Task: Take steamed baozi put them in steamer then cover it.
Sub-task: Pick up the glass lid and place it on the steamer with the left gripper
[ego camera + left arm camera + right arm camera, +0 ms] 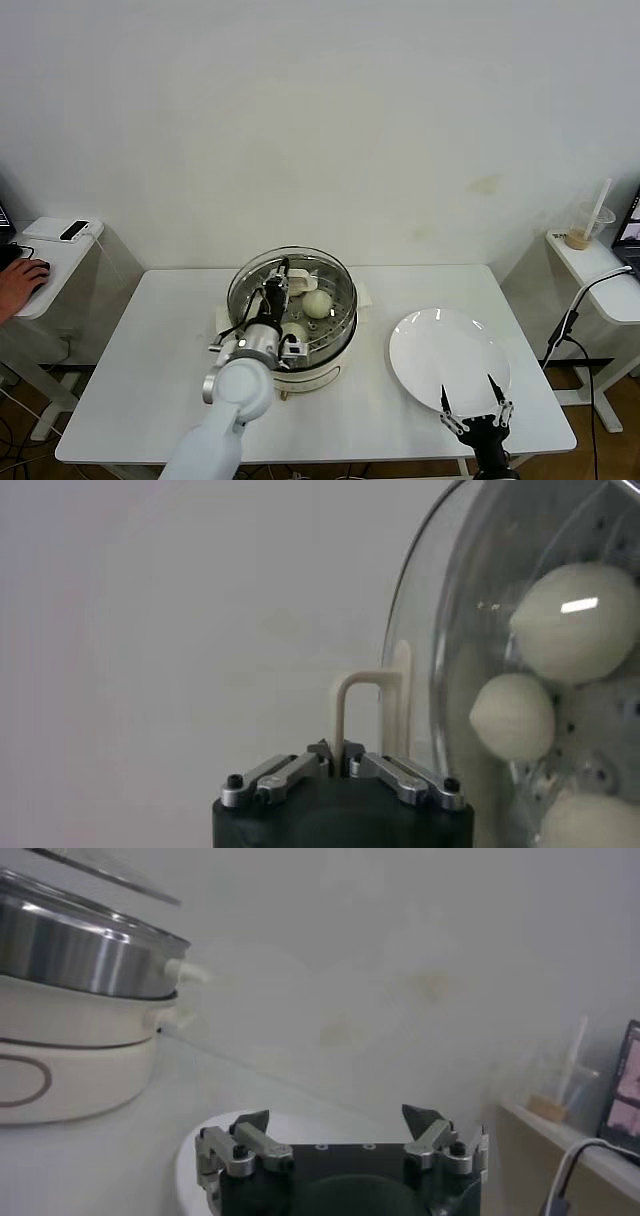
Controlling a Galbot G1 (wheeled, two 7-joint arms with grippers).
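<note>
The steamer [338, 340] stands mid-table on its cream base [70, 1058]. Through the glass I see three steamed baozi [575, 620] [512, 715] [590, 820] on its perforated floor. My left gripper [275, 292] is shut on the cream handle [345, 695] of the cover [335, 272]. The cover hangs tilted just over the basket. In the right wrist view its rim [110, 873] shows apart from the steel wall [80, 953]. My right gripper [470, 400] stands open and empty at the near edge of the white plate.
An empty white plate [440, 345] lies right of the steamer. Side tables flank the table: a person's hand [20, 280] rests on the left one, and a cup with a straw [585, 225] stands on the right one. A cable [565, 320] hangs at the right.
</note>
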